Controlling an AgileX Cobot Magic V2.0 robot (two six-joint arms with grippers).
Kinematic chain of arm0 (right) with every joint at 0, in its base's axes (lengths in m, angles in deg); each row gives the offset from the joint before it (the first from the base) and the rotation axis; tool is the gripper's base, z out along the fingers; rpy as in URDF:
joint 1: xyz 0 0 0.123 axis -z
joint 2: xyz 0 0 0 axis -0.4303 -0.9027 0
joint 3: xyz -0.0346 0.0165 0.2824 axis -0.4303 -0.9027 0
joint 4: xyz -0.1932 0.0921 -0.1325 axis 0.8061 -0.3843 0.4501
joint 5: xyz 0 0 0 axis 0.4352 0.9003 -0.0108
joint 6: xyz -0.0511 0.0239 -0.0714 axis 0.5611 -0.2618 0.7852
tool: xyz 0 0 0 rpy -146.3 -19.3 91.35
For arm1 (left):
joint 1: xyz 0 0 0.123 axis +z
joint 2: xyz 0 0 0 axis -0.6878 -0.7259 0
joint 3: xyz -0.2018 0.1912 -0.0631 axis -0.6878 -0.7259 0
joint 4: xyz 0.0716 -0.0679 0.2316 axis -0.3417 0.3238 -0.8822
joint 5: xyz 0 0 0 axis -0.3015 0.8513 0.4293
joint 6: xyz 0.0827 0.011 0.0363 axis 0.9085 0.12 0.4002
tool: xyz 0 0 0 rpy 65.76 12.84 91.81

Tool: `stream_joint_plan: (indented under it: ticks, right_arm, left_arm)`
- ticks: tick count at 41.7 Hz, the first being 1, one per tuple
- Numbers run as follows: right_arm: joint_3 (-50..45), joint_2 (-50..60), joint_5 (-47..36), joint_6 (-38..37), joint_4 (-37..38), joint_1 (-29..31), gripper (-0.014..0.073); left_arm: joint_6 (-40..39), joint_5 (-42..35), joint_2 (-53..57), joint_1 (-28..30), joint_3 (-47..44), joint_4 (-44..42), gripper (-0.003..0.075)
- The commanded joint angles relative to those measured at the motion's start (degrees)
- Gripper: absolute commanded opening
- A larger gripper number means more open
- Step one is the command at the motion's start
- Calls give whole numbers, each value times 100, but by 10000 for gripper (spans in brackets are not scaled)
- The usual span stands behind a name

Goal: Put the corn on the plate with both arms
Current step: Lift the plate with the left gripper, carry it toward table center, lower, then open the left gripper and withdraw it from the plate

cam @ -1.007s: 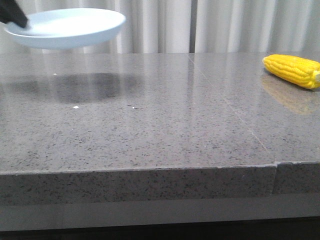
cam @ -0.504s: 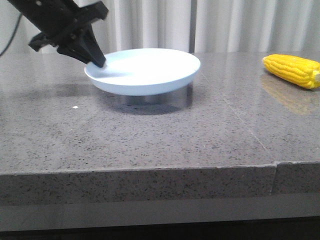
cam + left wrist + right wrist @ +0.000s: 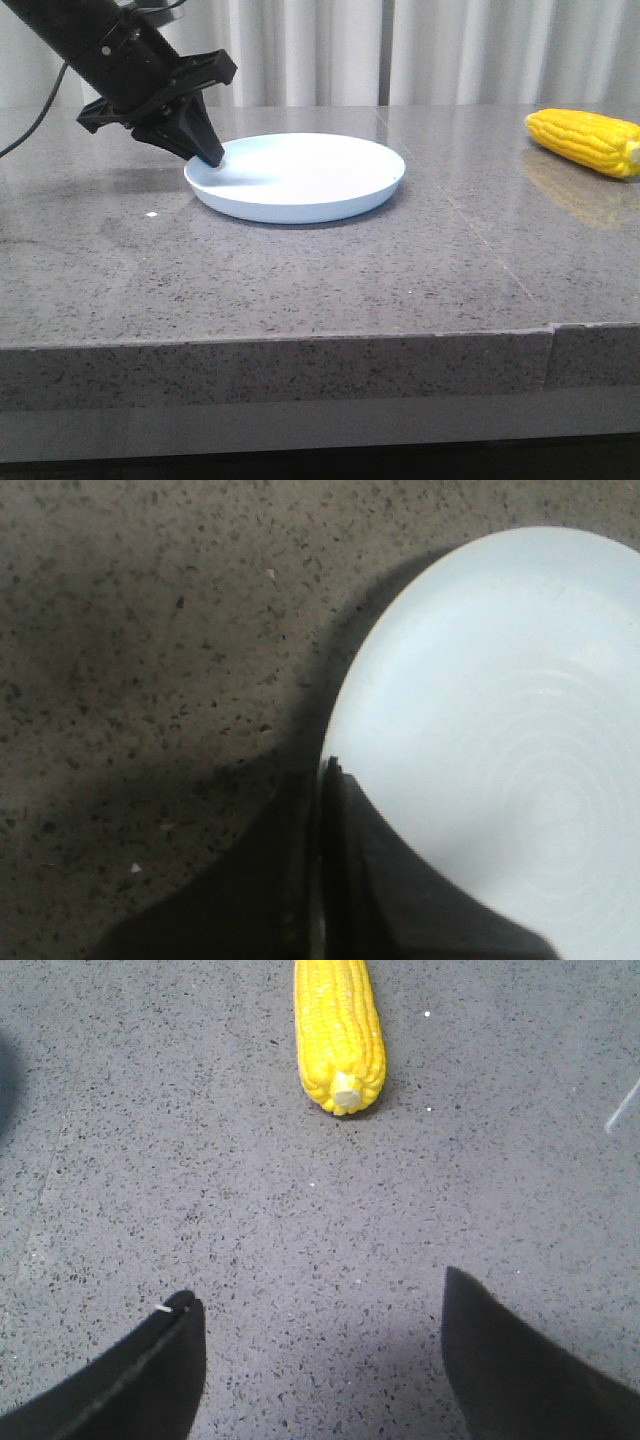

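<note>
The left gripper (image 3: 208, 152) has its jaws clamped on the rim of the plate (image 3: 300, 185), which sits on the worktop (image 3: 320, 270). The corn (image 3: 585, 140) lies untouched, well apart. The right gripper (image 3: 320, 1360), jaws apart, must yet fetch it.

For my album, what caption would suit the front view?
Left gripper pinching the white plate's rim on the stone table, the corn waiting far right.

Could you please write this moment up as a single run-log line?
left gripper: shut on plate rim, plate on table | right gripper: open, empty, short of corn | corn: on table, untouched
</note>
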Motion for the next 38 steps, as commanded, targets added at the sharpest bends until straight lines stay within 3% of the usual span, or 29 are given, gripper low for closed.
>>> stream_joint_plan:
  ticks: [1, 5, 10, 16, 23, 33, 38]
  right_arm:
    - [182, 13, -400, 17, 10, 8, 529]
    - [182, 13, -400, 17, 10, 8, 529]
    - [182, 13, -400, 17, 10, 8, 529]
    - [182, 13, -400, 17, 10, 8, 529]
    - [182, 13, -400, 17, 10, 8, 529]
    - [182, 13, -400, 17, 10, 8, 529]
    - [182, 13, -400, 17, 10, 8, 529]
  left_arm:
    - [8, -152, 310, -43, 174, 156, 162]
    - [8, -152, 375, -32, 174, 156, 312]
    - [8, -186, 625, -32, 174, 39, 410]
    - [8, -80, 1156, -226, 174, -331, 413]
    - [-63, 283, 1868, -876, 174, -1422, 413]
    - [-1714, 618, 2949, -1727, -178, -3720, 410]
    - [-1885, 515, 3565, -1928, -601, -3760, 410]
